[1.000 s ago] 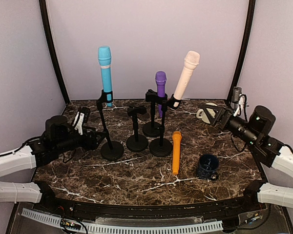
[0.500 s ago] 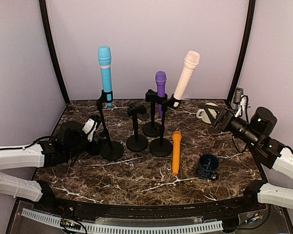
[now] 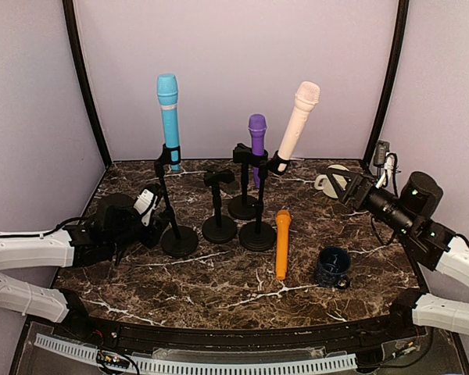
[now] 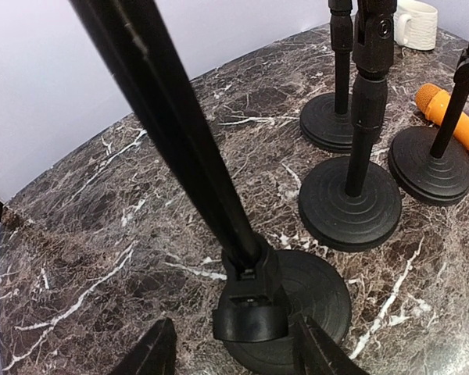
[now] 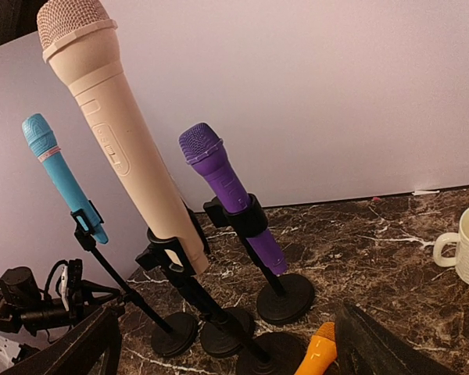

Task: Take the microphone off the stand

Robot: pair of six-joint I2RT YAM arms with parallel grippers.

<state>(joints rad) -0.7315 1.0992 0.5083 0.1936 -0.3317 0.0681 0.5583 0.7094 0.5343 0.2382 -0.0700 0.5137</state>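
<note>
At the left of the counter, the left tool has closed in on the foot of the stand that carries the blue microphone. A second ago it was already beside the pole, a little higher and turned differently; half a second ago it was already near the round base, and since then it has only crept a little nearer. The left wrist view shows its fingers spread wide, one on each side of the stand's lower collar, with nothing gripped yet. The blue microphone sits upright in its clip, untouched, so no removal has begun. My reading is that the left arm is getting set to pinch the pole and steady it. The right tool has barely shifted over the same second; it hovers at the right, spread wide and empty, facing the cream microphone and purple microphone, both clipped in their own stands. An orange microphone lies loose on the counter. Which microphone the right arm will pull cannot be told yet.
</note>
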